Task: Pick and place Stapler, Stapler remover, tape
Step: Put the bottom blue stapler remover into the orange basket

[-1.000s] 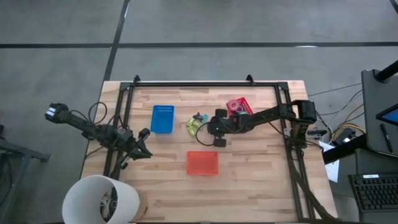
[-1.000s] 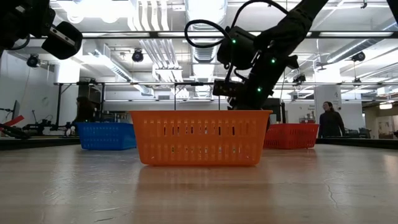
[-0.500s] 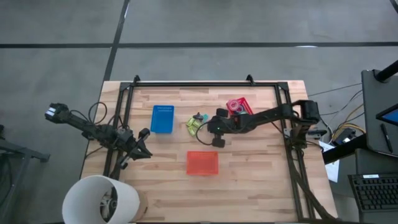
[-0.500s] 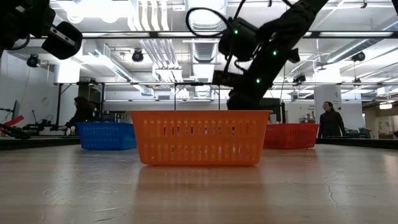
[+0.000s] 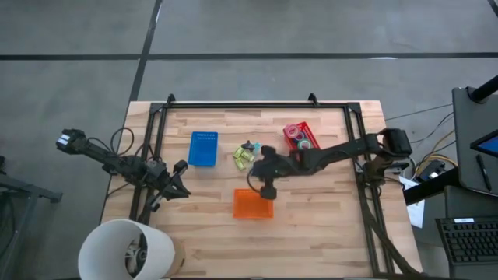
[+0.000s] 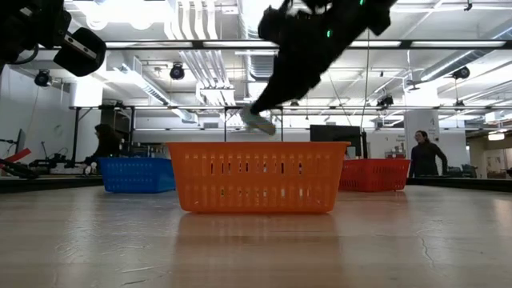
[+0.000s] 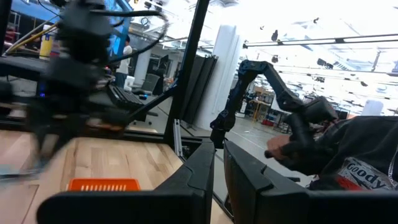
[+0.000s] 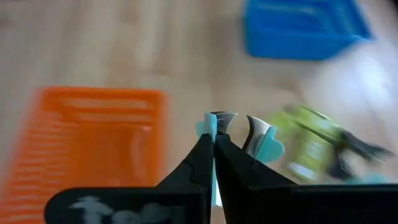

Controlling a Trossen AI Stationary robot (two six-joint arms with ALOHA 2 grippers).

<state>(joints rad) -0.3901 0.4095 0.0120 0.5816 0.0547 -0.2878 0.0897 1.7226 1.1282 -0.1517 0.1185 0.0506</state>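
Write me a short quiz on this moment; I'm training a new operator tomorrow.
1. Multiple choice: what does the right gripper hold?
A) a tape roll
B) the staple remover
C) nothing
2. True or false: the tape rolls lie in the red bin.
3. Fill in: the right gripper hangs over the edge of the ___ bin.

Key:
1. B, with the fingers shut on it.
2. True.
3. Orange: the orange bin.
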